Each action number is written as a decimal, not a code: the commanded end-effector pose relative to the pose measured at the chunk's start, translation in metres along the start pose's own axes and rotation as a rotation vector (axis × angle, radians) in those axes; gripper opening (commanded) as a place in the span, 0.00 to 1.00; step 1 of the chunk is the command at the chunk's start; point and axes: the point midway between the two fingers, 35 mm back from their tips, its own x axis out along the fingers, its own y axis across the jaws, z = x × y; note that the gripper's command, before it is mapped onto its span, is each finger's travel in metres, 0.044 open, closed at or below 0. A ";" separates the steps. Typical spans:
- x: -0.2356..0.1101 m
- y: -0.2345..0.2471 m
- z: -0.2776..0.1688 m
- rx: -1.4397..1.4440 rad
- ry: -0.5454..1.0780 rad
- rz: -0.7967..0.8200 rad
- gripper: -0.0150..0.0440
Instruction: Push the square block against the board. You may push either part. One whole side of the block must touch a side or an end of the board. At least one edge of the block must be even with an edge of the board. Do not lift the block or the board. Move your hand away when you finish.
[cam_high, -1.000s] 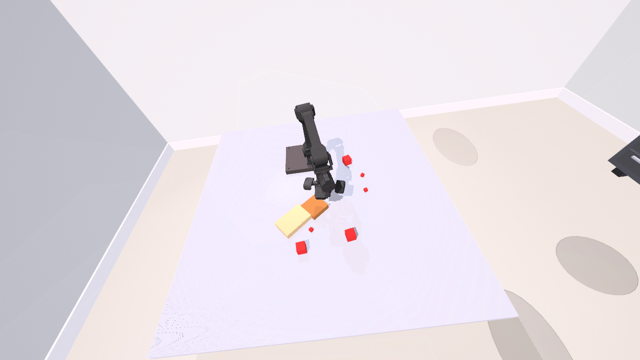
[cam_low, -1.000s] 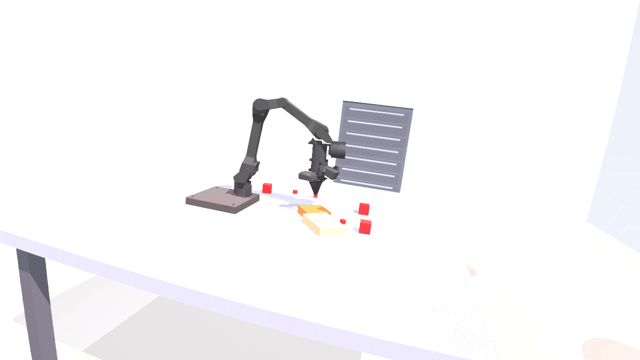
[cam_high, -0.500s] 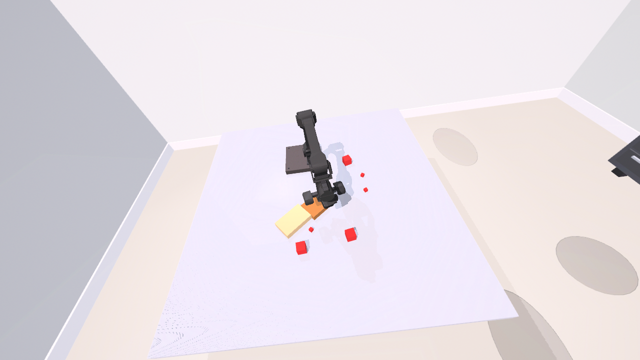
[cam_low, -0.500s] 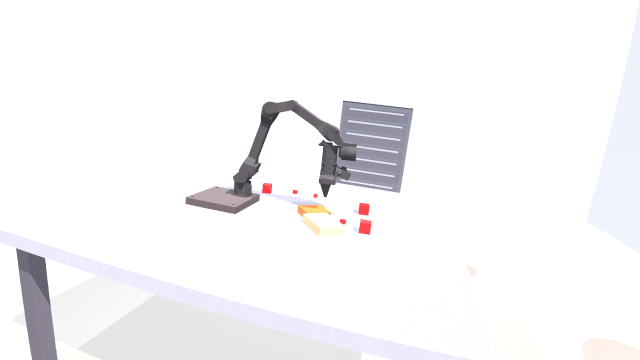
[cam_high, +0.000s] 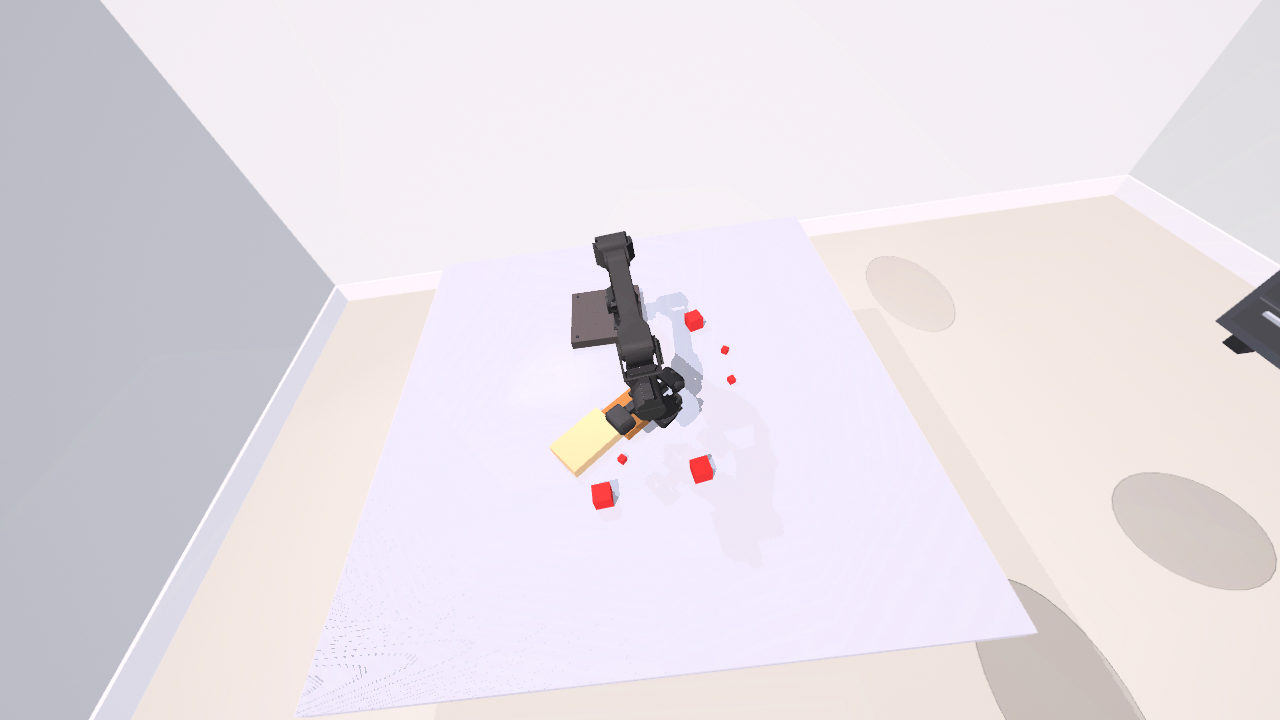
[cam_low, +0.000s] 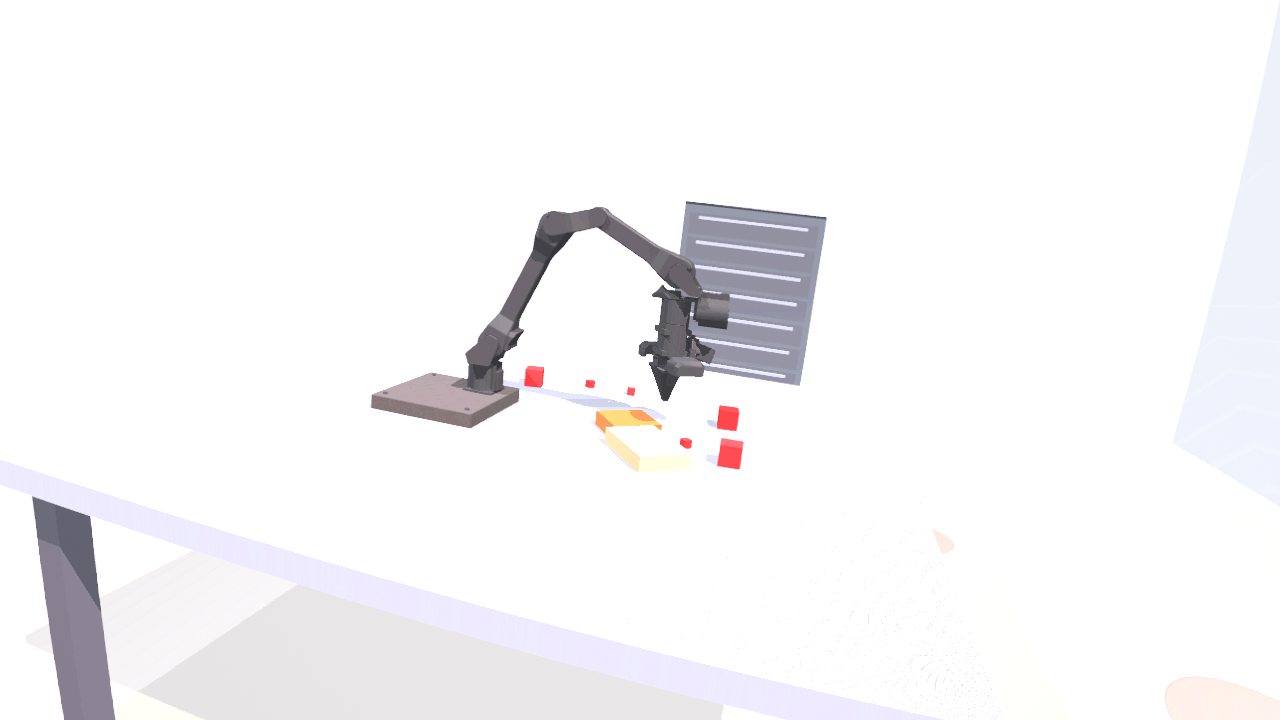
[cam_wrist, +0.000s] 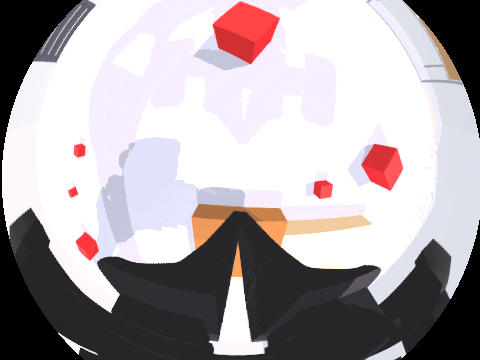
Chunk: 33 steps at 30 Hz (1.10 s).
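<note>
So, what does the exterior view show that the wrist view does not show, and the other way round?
Only the exterior view shows the whole arm on its base plate, the cream board at full length lying against the orange block, and the shut gripper raised above the table, over the block's far side. Only the wrist view shows, from close up, the fingers pressed together to a point with the block's near edge right behind the tip. Both show the orange block, a part of the board, and red cubes scattered around.
</note>
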 end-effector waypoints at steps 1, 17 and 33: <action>0.013 -0.002 0.002 -0.020 0.004 0.000 0.25; 0.056 -0.004 -0.009 -0.038 0.005 0.000 0.25; 0.056 -0.005 -0.035 -0.038 0.007 0.000 0.25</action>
